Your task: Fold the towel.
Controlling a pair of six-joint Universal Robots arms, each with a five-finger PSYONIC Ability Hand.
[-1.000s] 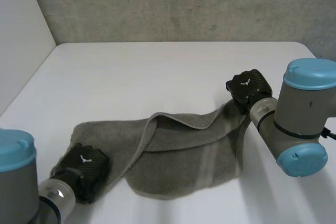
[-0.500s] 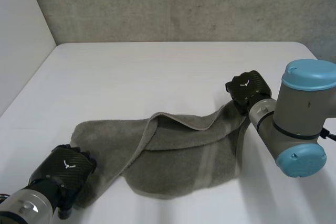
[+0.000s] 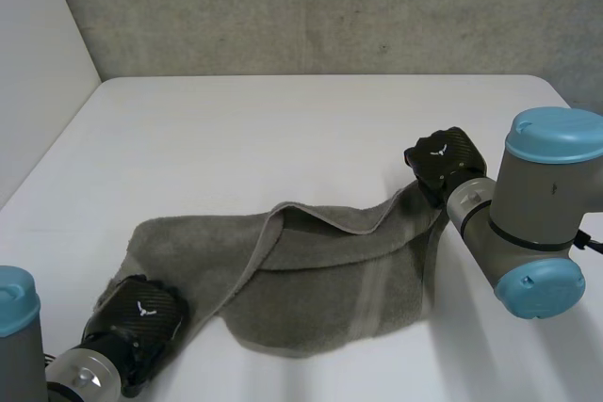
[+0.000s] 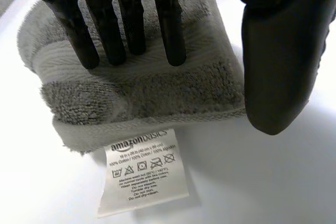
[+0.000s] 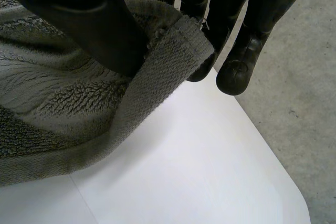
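Our right hand [image 3: 445,159] pinches a towel [image 3: 320,275] corner; our left hand [image 3: 141,319] presses straight fingers [image 4: 128,19] on the opposite end.

A white table [image 3: 311,129] stands before a grey concrete wall [image 3: 330,7] (white panel [image 3: 38,63] alongside).

A: Setting?
B: Robot lab bench.
A: Evidence?
B: Plain white table [image 3: 283,129]; raw concrete wall [image 3: 330,7] beyond the right hand [image 3: 445,162]; white panel [image 3: 38,63] off to the left hand's [image 3: 139,317] side.
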